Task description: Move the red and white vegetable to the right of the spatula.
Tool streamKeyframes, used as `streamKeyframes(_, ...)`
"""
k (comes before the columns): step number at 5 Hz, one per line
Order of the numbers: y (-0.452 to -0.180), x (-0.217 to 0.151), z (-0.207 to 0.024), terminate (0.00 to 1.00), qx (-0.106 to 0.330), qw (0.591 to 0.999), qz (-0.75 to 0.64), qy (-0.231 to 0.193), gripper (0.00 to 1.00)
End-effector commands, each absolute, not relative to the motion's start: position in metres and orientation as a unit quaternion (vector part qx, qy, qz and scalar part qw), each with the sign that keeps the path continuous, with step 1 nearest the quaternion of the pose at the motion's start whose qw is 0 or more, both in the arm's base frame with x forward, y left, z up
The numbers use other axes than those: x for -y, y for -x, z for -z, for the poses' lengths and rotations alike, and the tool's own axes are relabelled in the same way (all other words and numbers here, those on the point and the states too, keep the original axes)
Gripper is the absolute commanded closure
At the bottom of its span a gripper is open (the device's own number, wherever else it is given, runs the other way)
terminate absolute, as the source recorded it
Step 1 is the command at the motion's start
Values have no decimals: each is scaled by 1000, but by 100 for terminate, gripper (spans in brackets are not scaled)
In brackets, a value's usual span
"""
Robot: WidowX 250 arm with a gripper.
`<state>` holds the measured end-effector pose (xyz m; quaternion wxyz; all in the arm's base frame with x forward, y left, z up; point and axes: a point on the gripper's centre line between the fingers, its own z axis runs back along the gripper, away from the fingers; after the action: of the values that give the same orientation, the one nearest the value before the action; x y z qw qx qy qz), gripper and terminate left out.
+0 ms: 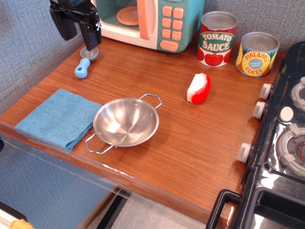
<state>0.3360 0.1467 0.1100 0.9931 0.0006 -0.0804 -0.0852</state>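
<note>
Red and white vegetable point(198, 88): lay on bare wood right of centre, near the tomato sauce can point(217, 38), long axis running near-to-far, slightly tilted. Spatula point(86, 62): far left, well apart. Gripper point(79, 29): hovered above the spatula's head, far left of the vegetable; fingers spread, pinching nothing. Steel bowl point(126, 122): near centre, empty. Pineapple can point(257, 54): far right.

spatula point(85, 62) head partly behind the fingers point(91, 34), arm cropped above
</note>
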Motion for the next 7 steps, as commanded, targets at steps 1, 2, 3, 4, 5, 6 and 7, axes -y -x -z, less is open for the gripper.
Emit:
streamKeyframes(1,-336,-147,-110,0,80,993,85,-1,0)
streamKeyframes(2,-351,-104,-100,0,68,994,85,-12,0)
streamKeyframes(3,-368,-64,-91,0,57,996,70,3,0)
streamKeyframes(4,-391,-20,-70,0,44,998,40,-2,0)
streamKeyframes(5,-407,12,-49,0,31,999,23,10,0)
streamKeyframes(6,-414,31,-54,0,44,999,20,4,0)
streamKeyframes(7,-405,27,-87,0,92,995,-21,-35,0)
